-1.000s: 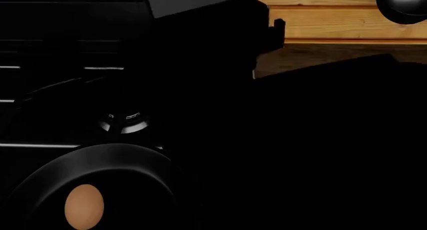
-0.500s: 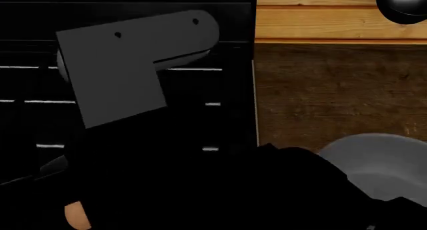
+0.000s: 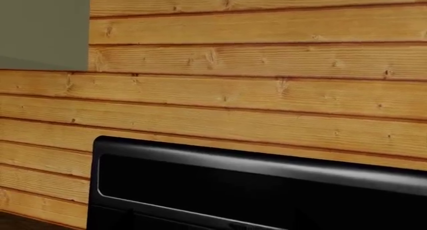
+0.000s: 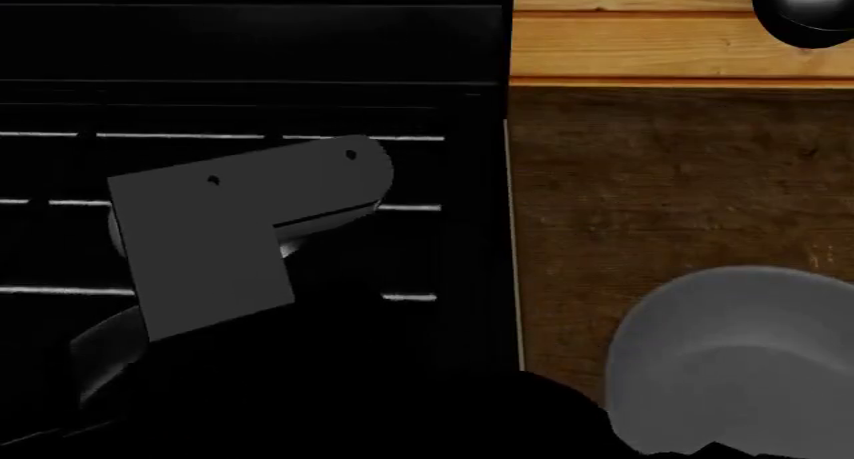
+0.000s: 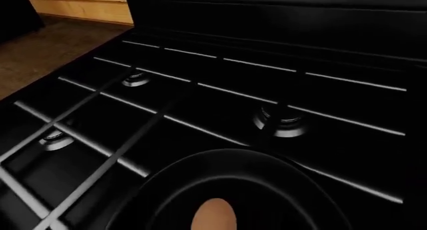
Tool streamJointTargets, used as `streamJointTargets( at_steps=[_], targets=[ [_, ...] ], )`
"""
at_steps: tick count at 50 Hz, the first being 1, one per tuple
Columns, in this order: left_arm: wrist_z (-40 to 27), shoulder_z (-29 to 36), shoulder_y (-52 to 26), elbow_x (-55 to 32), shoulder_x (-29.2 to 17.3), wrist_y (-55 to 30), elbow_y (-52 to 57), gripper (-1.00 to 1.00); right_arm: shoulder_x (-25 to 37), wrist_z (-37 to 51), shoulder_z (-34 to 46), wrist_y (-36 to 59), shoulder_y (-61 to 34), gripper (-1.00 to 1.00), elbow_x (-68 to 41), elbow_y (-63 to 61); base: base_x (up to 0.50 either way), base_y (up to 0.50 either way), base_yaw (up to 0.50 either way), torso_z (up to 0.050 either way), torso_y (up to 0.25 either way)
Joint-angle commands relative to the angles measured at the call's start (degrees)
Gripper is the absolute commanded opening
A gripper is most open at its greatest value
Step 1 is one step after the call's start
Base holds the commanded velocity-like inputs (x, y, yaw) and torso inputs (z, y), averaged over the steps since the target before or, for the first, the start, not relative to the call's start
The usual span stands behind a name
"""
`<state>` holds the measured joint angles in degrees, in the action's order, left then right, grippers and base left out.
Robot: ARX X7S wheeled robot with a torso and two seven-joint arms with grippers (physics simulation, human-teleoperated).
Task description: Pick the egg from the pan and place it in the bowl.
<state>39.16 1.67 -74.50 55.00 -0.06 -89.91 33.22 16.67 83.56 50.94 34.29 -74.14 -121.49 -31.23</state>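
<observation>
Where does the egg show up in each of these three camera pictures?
Head view: not visible; a dark arm covers the lower left where the pan sits.
Left wrist view: not in it; only wooden wall and a black panel.
Right wrist view: the egg lies in the pan at the bottom edge.
Shared landmark: the black stove, in the head and right wrist views.

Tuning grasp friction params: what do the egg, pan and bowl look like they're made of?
Egg: smooth matte tan shell, no gloss.
Pan: black with soft sheen along its rim, likely coated metal.
Bowl: plain matte blue-grey, ceramic or plastic; can't tell which.
All are simulator renders, so the look only hints.
</observation>
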Motion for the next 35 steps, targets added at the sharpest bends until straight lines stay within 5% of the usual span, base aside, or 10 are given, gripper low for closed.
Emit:
streamJointTargets(
  at_steps=[1,35],
  targets=[
    [-1.23,0.34,0.88,-1.03,-0.13,0.26,0.50,1.00,-0.44,-1.22,1.91,-0.60,1.94,1.00,1.25,0.77,0.00,0.00,0.00,0.000,0.000],
    [-4.87,-2.24,2.90,-6.45,-0.87,2.49,0.65,1.00,-1.88,-6.29,5.43,-0.46,3.17,1.00,5.12,6.54,0.00,0.00,0.00,0.000,0.000]
  ],
)
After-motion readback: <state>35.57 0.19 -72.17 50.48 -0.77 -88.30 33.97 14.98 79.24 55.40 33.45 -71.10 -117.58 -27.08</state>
